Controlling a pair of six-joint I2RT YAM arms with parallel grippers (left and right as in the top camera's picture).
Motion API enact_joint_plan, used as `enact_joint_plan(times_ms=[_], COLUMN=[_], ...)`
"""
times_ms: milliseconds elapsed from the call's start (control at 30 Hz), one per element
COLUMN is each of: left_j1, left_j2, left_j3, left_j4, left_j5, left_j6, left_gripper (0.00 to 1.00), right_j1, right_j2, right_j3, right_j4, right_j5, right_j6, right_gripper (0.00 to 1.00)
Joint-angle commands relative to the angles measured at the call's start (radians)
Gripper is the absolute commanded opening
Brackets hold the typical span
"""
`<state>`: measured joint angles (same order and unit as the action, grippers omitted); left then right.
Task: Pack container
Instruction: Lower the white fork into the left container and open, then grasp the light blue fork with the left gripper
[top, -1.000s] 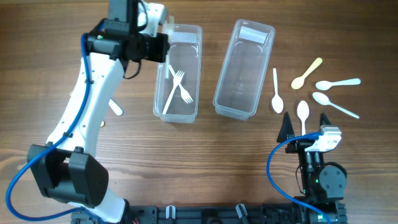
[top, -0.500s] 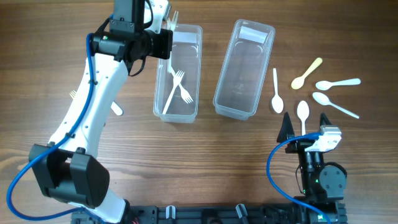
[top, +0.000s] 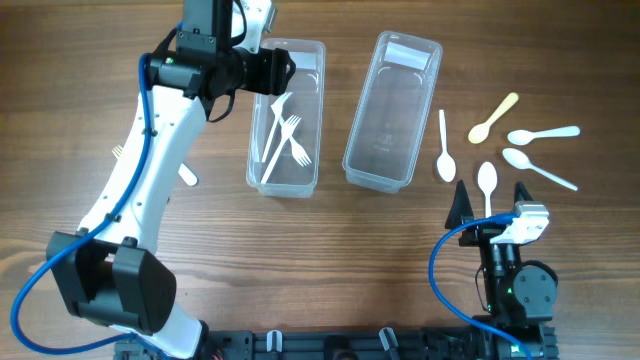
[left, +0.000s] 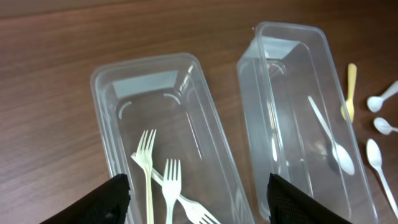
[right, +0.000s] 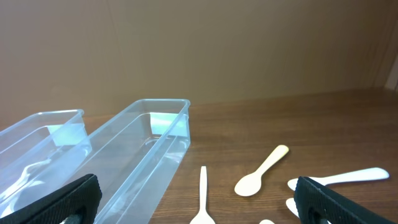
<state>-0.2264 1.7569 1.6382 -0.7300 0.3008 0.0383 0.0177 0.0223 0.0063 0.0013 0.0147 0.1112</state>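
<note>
Two tools show fingers spread and nothing held: the left tool (top: 272, 72) hovers over the far end of the left container (top: 250, 160), where three forks (top: 285, 135) lie crossed, and the right tool (top: 490, 205) is raised near the table (top: 300, 250) edge. The right container (top: 352, 150) looks empty; five spoons (top: 486, 180) lie loose beside it. They look light, thin and slippery, likely to flex, so pinching mid-handle seems safest.

No legible text or markings anywhere
</note>
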Motion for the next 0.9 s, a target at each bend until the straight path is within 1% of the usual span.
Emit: enact_joint_plan(times_ms=[0,33,67,100,133,167,200,233,267,367,433,500,533,600,667,733,867], left_j1=[0.04,0.076,0.109,0.151,0.2,0.237,0.275,0.296,0.317,0.331,0.334,0.335,0.336,0.336,0.336,0.335,0.336], left_j2=[-0.011,-0.011,-0.01,-0.01,-0.01,-0.01,-0.01,-0.008,-0.008,-0.005,0.004,0.021,0.032,0.074,0.118,0.171,0.274], left_j3=[0.008,0.008,0.008,0.008,0.008,0.008,0.007,0.005,-0.005,-0.096,-0.188,-0.264,-0.287,-0.296,-0.296,-0.296,-0.296], left_j4=[0.015,-0.007,-0.042,-0.093,-0.146,-0.183,-0.22,-0.242,-0.265,-0.25,-0.188,-0.098,-0.064,-0.039,-0.042,-0.024,-0.003], left_j5=[-0.203,-0.333,-0.402,-0.443,-0.455,-0.455,-0.455,-0.455,-0.455,-0.455,-0.456,-0.46,-0.46,-0.46,-0.491,-0.492,-0.493], left_j6=[-0.125,-0.251,-0.346,-0.444,-0.518,-0.552,-0.576,-0.578,-0.578,-0.579,-0.64,-0.68,-0.68,-0.684,-0.731,-0.758,-0.758], left_gripper=[0.73,0.74,0.75,0.74,0.74,0.75,0.79,0.84,0.87,0.86,0.86,0.8,0.79,0.78,0.78,0.78,0.77], right_j1=[-0.002,-0.002,-0.002,-0.002,-0.002,-0.002,-0.002,-0.002,-0.002,-0.002,-0.002,-0.002,-0.002,-0.002,-0.002,-0.002,-0.002], right_j2=[-0.005,-0.005,-0.005,-0.005,-0.005,-0.005,-0.005,-0.005,-0.005,-0.005,-0.005,-0.005,-0.005,-0.005,-0.005,-0.005,-0.005], right_j3=[-0.001,-0.001,-0.001,-0.001,-0.001,-0.001,-0.001,-0.001,-0.001,-0.001,-0.001,-0.001,-0.001,-0.001,-0.001,-0.001,-0.001], right_j4=[0.006,0.006,0.006,0.006,0.006,0.006,0.006,0.006,0.006,0.006,0.006,0.006,0.006,0.006,0.006,0.006,0.006], right_j5=[-0.016,-0.016,-0.016,-0.016,-0.016,-0.016,-0.016,-0.016,-0.016,-0.016,-0.016,-0.016,-0.016,-0.016,-0.016,-0.016,-0.016], right_j6=[-0.004,-0.003,-0.003,-0.004,-0.003,-0.004,-0.003,-0.003,-0.003,-0.004,-0.003,-0.003,-0.003,-0.003,-0.003,-0.003,-0.004], right_gripper=[1.0,1.0,1.0,1.0,1.0,1.0,1.0,1.0,1.0,1.0,1.0,1.0,1.0,1.0,1.0,1.0,1.0])
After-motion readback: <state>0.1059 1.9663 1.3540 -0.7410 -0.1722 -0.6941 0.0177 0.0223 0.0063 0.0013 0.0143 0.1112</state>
